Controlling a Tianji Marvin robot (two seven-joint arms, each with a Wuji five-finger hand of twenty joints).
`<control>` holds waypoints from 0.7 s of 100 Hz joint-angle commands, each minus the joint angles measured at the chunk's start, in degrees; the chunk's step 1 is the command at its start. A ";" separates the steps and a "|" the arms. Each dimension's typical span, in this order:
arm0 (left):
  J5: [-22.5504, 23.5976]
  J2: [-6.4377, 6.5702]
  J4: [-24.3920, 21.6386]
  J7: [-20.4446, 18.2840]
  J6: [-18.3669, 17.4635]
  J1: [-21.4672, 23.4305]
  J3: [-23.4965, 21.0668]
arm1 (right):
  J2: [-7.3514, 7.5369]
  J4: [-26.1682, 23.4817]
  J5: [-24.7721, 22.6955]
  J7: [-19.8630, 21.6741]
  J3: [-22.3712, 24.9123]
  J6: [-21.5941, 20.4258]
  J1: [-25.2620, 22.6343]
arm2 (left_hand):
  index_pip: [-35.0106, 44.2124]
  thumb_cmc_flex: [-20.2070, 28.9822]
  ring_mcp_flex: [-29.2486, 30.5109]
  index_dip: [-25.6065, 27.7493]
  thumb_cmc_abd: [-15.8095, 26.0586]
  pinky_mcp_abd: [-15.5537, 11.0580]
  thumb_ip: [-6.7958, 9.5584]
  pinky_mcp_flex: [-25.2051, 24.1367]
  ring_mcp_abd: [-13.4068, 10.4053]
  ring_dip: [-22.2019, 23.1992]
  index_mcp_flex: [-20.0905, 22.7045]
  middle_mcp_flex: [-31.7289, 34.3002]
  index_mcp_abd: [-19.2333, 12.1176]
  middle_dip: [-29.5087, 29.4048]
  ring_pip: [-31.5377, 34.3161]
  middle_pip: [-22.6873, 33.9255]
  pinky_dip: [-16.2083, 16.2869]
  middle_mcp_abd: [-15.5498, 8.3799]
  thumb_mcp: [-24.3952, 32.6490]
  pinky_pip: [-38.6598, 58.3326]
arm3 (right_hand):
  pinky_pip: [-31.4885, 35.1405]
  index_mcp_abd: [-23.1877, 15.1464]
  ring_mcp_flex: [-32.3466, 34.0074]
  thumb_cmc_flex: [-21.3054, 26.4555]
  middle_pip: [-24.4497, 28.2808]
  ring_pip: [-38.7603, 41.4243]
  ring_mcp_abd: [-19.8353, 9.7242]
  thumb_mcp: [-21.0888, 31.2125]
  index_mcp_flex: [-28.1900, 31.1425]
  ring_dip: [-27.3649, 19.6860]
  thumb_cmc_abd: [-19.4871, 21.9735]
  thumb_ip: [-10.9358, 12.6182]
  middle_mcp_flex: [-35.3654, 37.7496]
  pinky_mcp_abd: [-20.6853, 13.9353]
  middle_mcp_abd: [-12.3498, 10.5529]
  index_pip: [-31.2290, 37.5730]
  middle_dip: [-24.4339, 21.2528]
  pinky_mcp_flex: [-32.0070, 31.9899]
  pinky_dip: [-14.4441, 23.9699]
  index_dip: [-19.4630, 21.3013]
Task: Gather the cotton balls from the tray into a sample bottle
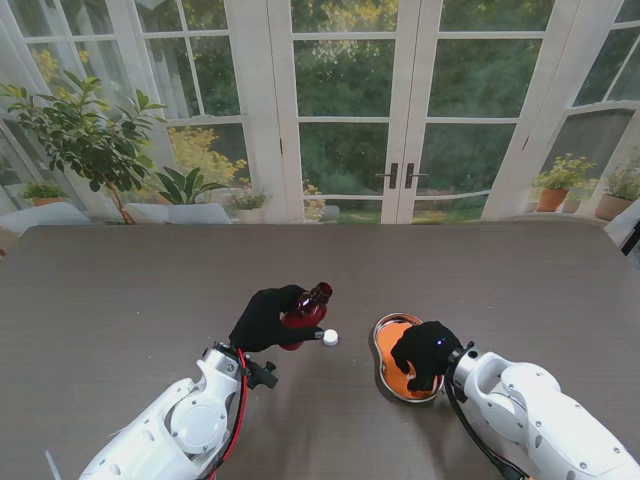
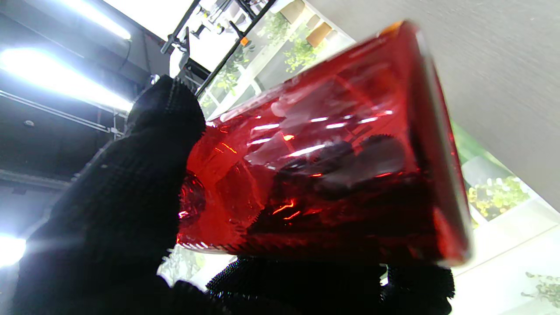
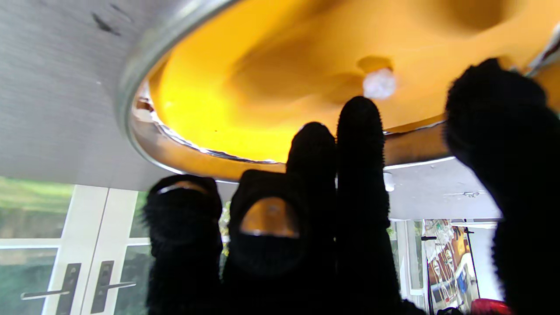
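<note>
Left hand (image 1: 265,318) in a black knit glove grips the tilted, glossy red sample bottle (image 1: 306,306) | white bottle cap (image 1: 329,337) lies on the grey surface (image 1: 120,290) at the bottle's 4 o'clock | right hand (image 1: 425,355), fingers spread and empty, over the round orange metal-rimmed tray (image 1: 383,336), one fluffy ball (image 3: 379,83) inside.

A dark grey table (image 1: 120,300) fills the view; glass doors (image 1: 400,110) at twelve o'clock, a leafy plant (image 1: 85,135) at ten.
</note>
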 commanded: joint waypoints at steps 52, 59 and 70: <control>-0.50 -0.05 -0.79 -1.36 0.23 0.46 -0.31 | -0.07 -0.72 0.33 2.25 -0.28 -0.35 -0.04 | 15.79 13.80 1.61 1.77 8.93 -4.46 3.34 -0.92 -2.47 0.45 8.79 5.40 -17.20 1.24 -0.03 2.61 -0.85 -9.48 15.59 -0.62 | 4.18 -0.82 1.41 7.09 0.23 4.01 -1.35 -0.26 -0.14 1.82 1.53 -8.37 6.38 1.95 -0.66 14.59 2.25 2.16 0.75 -12.93; -0.53 -0.04 -0.80 -1.40 0.25 0.45 -0.28 | -0.12 -0.60 0.52 2.22 -0.36 -0.28 0.08 | 15.83 13.79 1.60 1.79 9.00 -4.42 3.34 -0.90 -2.47 0.45 8.86 5.41 -17.25 1.25 -0.03 2.63 -0.84 -9.43 15.57 -0.60 | 4.33 -1.44 1.39 8.96 0.37 4.35 -1.25 0.45 0.29 1.98 3.13 -7.62 7.17 1.80 -1.00 16.08 2.32 2.42 0.72 -13.47; -0.64 -0.03 -0.84 -1.52 0.29 0.47 -0.25 | -0.15 -0.36 0.82 2.32 -0.52 -0.18 0.32 | 15.78 13.75 1.62 1.76 8.98 -4.43 3.33 -0.91 -2.51 0.46 8.81 5.39 -17.24 1.24 -0.02 2.63 -0.84 -9.34 15.56 -0.61 | 4.35 -1.70 1.39 9.80 0.42 4.42 -1.19 0.67 0.95 2.02 4.81 -6.96 7.69 1.90 -1.04 16.86 2.31 2.56 0.63 -13.92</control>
